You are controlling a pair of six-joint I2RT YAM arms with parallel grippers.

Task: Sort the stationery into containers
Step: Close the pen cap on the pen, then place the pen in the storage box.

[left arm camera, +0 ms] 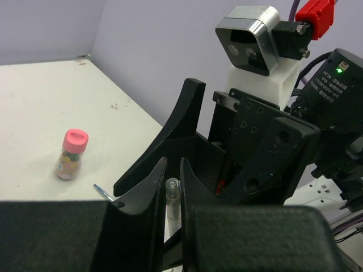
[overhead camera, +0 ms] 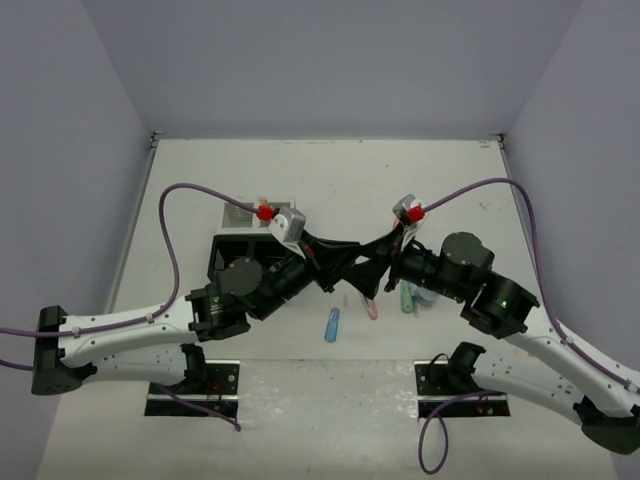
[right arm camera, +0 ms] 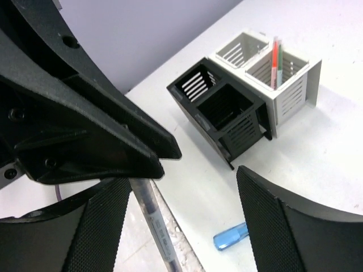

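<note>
My left gripper point(left arm camera: 172, 182) is shut on a grey pen point(left arm camera: 172, 198) with a clear cap and holds it above the table's middle point(overhead camera: 338, 268). My right gripper point(right arm camera: 181, 226) is open, its jaws on either side of that same pen point(right arm camera: 157, 229) without closing on it. The organiser point(right arm camera: 238, 107) stands beyond, with orange and green pens point(right arm camera: 275, 59) upright in one white mesh compartment. In the top view the organiser point(overhead camera: 228, 245) is partly hidden under my left arm. A blue highlighter point(overhead camera: 331, 325) lies on the table and shows in the right wrist view point(right arm camera: 231, 237).
A pink-capped bottle point(left arm camera: 71, 154) stands on the table, with a blue pen tip point(left arm camera: 103, 192) near it. A pink pen point(overhead camera: 371, 308) and a green pen point(overhead camera: 407, 298) lie under my right arm. Grey walls enclose three sides.
</note>
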